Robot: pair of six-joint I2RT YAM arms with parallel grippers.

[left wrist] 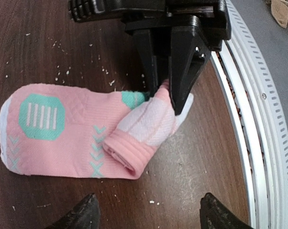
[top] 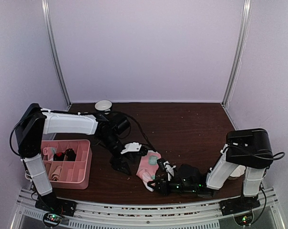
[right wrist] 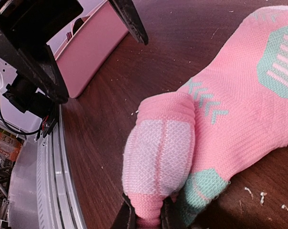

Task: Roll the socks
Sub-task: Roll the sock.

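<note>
The rolling is only just started, by the look of it. The pink sock (left wrist: 63,138) lies flat on the dark surface (left wrist: 48,43), down at six o'clock and close to the rail along the near edge. Only one end is turned over: a ribbed band and a pale mesh panel are folded back onto the leg in a single loose lump. The rest, with its mint octagon patch and little chevrons, is unrolled.

The right end effector (left wrist: 167,98) is closed on that folded end, pinching the fabric between its tips. The left end effector (left wrist: 152,212) hangs at nine o'clock of the sock, spread wide and holding nothing.

I'd say nearly all of the roll is left to do. I can't pick out a brown argyle pair for sure, though something dark sits in the pink tray (top: 72,182), farther off at nine o'clock.
</note>
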